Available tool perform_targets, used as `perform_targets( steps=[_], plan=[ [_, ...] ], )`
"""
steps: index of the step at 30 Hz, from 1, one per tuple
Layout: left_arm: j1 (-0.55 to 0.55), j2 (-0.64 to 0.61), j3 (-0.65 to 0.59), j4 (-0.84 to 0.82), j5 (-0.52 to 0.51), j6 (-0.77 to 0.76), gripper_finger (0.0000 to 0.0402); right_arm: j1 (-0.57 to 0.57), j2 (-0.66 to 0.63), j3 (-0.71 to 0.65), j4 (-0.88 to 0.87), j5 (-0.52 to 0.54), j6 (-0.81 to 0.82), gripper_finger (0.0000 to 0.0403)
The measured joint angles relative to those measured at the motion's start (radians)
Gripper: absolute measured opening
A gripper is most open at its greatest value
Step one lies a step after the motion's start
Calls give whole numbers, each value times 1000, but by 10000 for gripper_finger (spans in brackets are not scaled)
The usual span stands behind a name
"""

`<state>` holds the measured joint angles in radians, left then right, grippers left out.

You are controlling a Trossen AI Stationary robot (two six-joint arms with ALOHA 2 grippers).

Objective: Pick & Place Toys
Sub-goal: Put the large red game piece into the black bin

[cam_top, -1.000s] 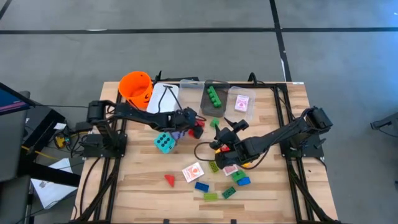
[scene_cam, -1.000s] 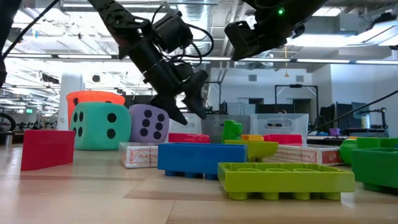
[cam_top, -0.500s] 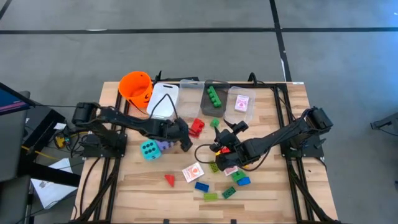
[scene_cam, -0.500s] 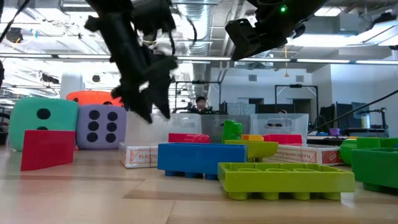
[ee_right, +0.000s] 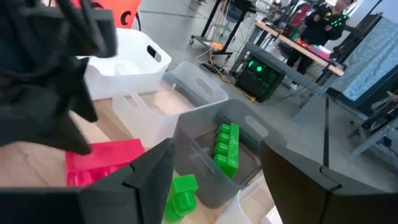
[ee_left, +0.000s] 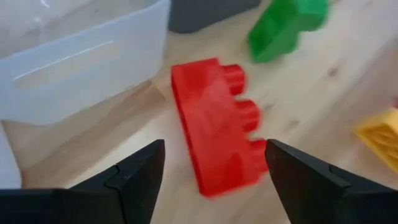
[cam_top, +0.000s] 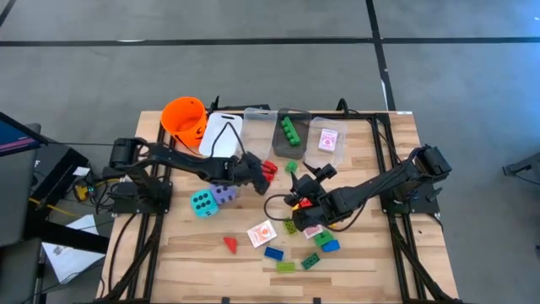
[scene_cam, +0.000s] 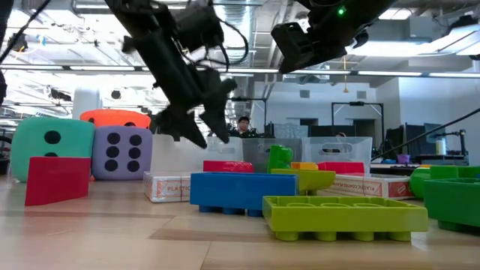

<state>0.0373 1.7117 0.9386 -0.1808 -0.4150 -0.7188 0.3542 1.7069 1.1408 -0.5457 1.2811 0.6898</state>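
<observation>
Since the earlier frame, the left gripper (cam_top: 256, 170) has shifted toward the red brick (cam_top: 268, 168), and its fingers (ee_left: 134, 180) now stand apart on either side of it without gripping. That brick lies flat on the table (cam_top: 186, 253), just in front of the clear bin (ee_left: 81, 56), near a green brick (ee_left: 286, 25). Purple die (cam_top: 224, 195) and teal die (cam_top: 201, 203) sit side by side in front of the left arm. Right gripper (cam_top: 297, 191) hovers mid-table, fingers (ee_right: 149, 180) parted, holding nothing.
</observation>
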Motion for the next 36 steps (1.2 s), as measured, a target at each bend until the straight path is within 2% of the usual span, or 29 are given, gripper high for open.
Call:
perform_targets(
  steps=[5,9,14,26,36],
  plan=[
    [35,46,0,1,29,-1,258,7,0,0,-8,-2,17,232],
    [43,60,1,23,49,11,265,12,0,0,-8,-2,18,232],
    [31,54,1,31,56,60,293,12,0,0,-8,-2,18,232],
    [26,50,1,83,89,59,393,12,0,0,1,-25,21,232],
    [22,50,1,130,89,39,394,12,0,0,0,-24,18,232]
  ],
)
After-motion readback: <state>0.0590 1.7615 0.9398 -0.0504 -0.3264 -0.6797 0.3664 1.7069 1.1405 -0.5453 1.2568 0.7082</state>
